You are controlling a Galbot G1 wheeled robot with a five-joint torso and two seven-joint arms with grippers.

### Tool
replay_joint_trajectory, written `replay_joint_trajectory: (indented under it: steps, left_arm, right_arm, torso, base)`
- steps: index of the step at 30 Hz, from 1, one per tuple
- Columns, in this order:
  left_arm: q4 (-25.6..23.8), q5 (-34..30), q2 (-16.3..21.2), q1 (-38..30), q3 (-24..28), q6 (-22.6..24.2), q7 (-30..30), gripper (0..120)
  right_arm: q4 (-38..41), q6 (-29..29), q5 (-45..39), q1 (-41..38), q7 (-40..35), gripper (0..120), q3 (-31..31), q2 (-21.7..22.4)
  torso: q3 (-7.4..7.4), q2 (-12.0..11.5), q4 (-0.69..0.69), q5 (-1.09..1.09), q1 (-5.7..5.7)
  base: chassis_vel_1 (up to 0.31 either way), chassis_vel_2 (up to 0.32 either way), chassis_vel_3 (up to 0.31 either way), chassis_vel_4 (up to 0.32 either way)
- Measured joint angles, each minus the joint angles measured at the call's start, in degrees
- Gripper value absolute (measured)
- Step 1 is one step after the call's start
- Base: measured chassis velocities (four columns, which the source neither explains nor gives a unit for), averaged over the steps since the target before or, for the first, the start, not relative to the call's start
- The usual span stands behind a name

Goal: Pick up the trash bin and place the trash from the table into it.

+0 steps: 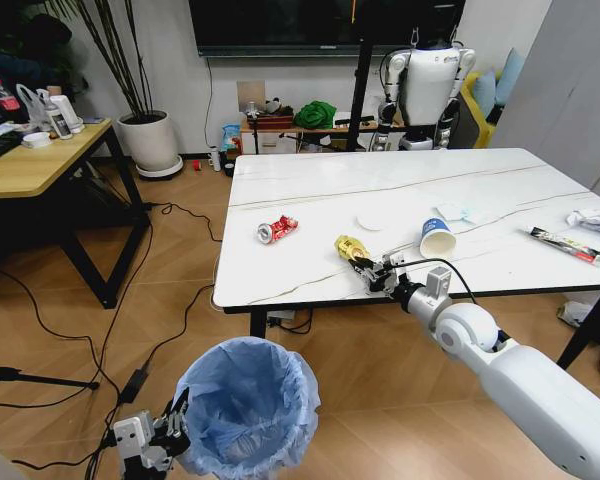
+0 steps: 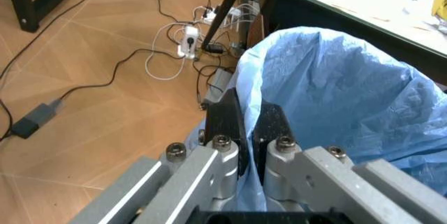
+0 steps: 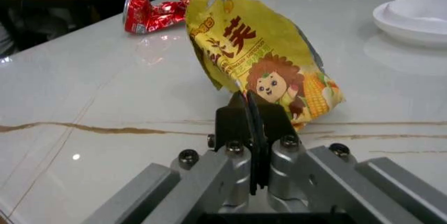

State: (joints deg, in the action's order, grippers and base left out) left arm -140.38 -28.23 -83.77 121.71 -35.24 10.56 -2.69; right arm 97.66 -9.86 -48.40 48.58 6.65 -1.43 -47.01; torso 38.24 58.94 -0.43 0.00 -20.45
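On the marble table a red can and paper cup are lying while the right gripper is pinching the yellow wrapper near its front edge, and the left gripper is clamping the bag-lined trash bin rim above the wooden floor.

The bottom of the trash bin is cut off by the head view's lower edge, and its dark wall hides under the blue bag. The left end effector sits partly behind the bin's rim. The yellow wrapper hides part of the red can. The white lid is cut off at the right wrist view's edge.
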Motion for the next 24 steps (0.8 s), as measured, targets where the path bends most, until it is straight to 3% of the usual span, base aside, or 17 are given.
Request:
replay_joint_trajectory:
  steps: [10, 15, 18, 20, 22, 24]
  left_arm:
    - [-0.18, -0.39, 0.4, 0.05, -0.06, 0.07, -0.24, 0]
    - [0.27, 0.37, 0.92, 0.22, 2.6, -0.11, -0.81, 0]
    - [1.68, 0.56, 2.49, -0.94, 6.74, -0.19, -1.84, 0]
    - [1.91, 0.59, 2.83, -1.05, 7.33, -0.29, -2.02, 0]
    - [2.64, 0.71, 4.38, -1.79, 9.5, -0.61, -2.68, 0]
    - [2.69, 0.66, 4.62, -2.14, 9.82, -0.72, -2.98, 0]
  right_arm:
    - [1.28, -0.06, 0.33, 1.34, -0.25, 0, -0.2, 0.31]
    - [6.61, 1.03, -2.28, 3.72, -0.81, 0, -3.94, 2.42]
    - [18.02, 2.54, -5.84, 11.21, -0.67, 0, -11.29, 5.64]
    - [19.54, 2.87, -6.1, 12.4, -0.5, 0, -12.19, 6.11]
    - [28.24, 5.12, -6.85, 19.86, 2.84, 0, -15.88, 9.61]
    - [30.52, 5.2, -6.86, 21.25, 3.74, 0, -16.16, 10.45]
  torso:
    - [0.0, 0.0, 0.0, 0.01, 0.0]
    - [0.0, 0.0, 0.02, 0.01, 0.0]
    - [0.0, 0.0, -0.02, 0.0, 0.0]
    - [-0.01, 0.0, 0.01, 0.01, 0.0]
    - [-0.01, 0.0, -0.02, -0.01, 0.0]
    - [-0.01, 0.0, -0.04, -0.02, 0.01]
  base:
    - [0.0, 0.0, 0.0, 0.0]
    - [0.0, 0.0, 0.0, 0.0]
    - [0.0, 0.0, 0.0, 0.0]
    - [0.0, 0.0, 0.0, 0.0]
    - [0.0, 0.0, 0.0, 0.0]
    - [0.0, 0.0, 0.0, 0.0]
